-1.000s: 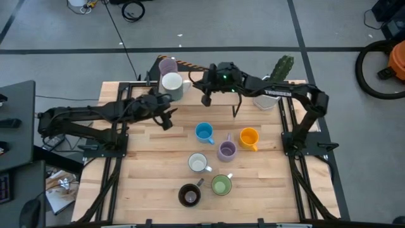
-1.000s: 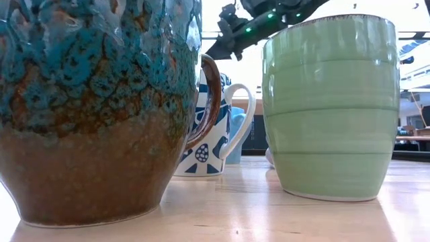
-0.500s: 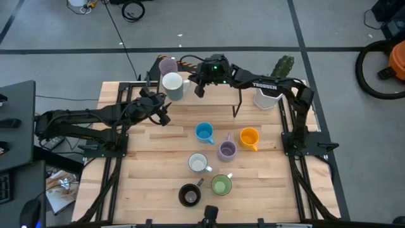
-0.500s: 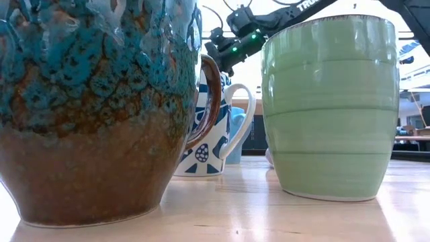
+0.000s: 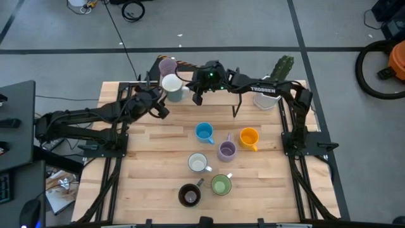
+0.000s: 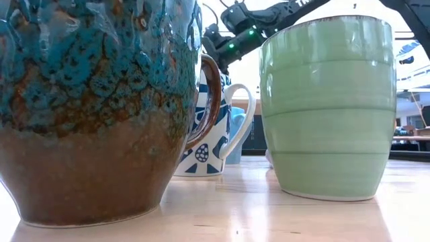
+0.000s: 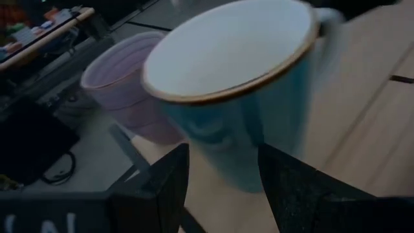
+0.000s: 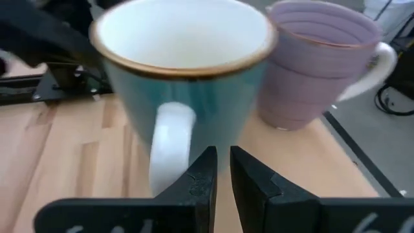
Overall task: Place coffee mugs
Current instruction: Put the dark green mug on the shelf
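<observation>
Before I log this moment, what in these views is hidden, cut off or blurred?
- Low view: the brown mug and green mug fill the frame, hiding most of the table; the blue mug only peeks between them.
- Left wrist view: the teal mug is blurred, and its base sits behind the left gripper.
- Right wrist view: the right gripper covers the foot of that mug's handle.
- High view: mug patterns are too small to read.

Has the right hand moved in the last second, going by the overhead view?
Yes. The right hand has swung toward the table's far left corner, away from the cactus pot, and now sits beside the teal white-lined mug.
</observation>
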